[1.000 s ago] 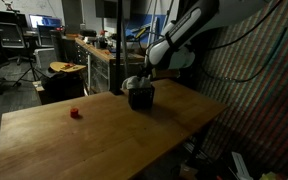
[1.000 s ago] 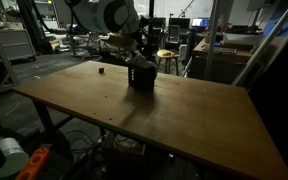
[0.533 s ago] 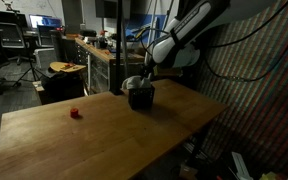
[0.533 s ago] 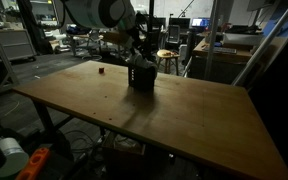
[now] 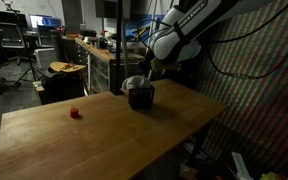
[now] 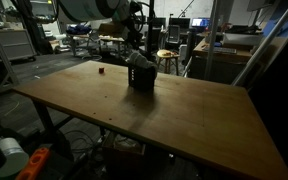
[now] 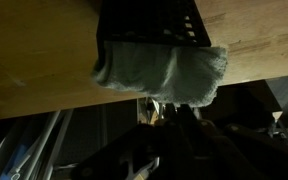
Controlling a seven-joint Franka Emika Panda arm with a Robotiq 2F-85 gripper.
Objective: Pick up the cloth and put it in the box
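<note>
A dim workshop surrounds the scene, with cluttered benches [image 5: 84, 50] and an office chair [image 5: 14, 45] in the background. A textured wall panel [image 5: 254, 80] stands close behind the robot in an exterior view. The wooden table [image 5: 104, 140] fills the foreground in both exterior views [image 6: 184, 120], its top bare apart from two small things.

The arm [image 5: 189, 30] reaches in from above, white links over a dark wrist, bent down toward the far part of the table. The gripper [image 5: 150, 73] hangs directly over the box [image 5: 141, 98], just above its open top. Its fingers are too dark and small in the exterior views and are not clear in the wrist view. The gripper is nearly shut, but I cannot tell whether it touches the fabric.

The box stands upright on the table, black, well in from the edges [image 6: 141, 77]. In the wrist view its perforated side [image 7: 149, 20] shows against the wood.

The cloth [image 5: 134, 84] sits bunched in the mouth of the box, a pale lump at the rim. In the wrist view it bulges out of the opening and spills over the rim [image 7: 164, 72], directly under the gripper.

A small red object [image 5: 75, 113] lies on the table, well apart from the box [image 6: 101, 70].
</note>
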